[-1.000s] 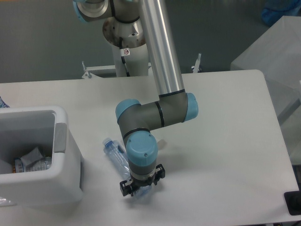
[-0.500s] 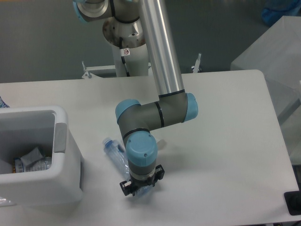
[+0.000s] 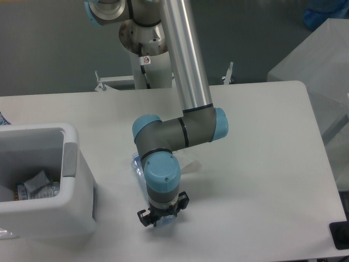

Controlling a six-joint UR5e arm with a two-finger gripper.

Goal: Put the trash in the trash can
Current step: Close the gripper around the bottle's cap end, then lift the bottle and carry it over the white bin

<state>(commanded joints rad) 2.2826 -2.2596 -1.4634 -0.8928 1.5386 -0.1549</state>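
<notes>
Bottle (image 3: 137,165) first: I see only a bluish clear sliver of it at the left side of the arm's wrist (image 3: 161,173), toward the front middle of the worktop (image 3: 262,164), with the rest hidden under the wrist. Another pale bluish bit shows between the black fingers at the gripper (image 3: 162,218), which points down near the front edge. I read the fingers as pinched on the bottle's lower end, though the wrist blocks most of the contact. I cannot tell whether the bottle touches the worktop.

On the other side of the wrist a small clear wrapper (image 3: 188,164) lies flat on the worktop, partly behind the arm.

At the front-left corner stands the white trash can (image 3: 68,213), open at the top, with crumpled packets (image 3: 38,184) at its bottom.
</notes>
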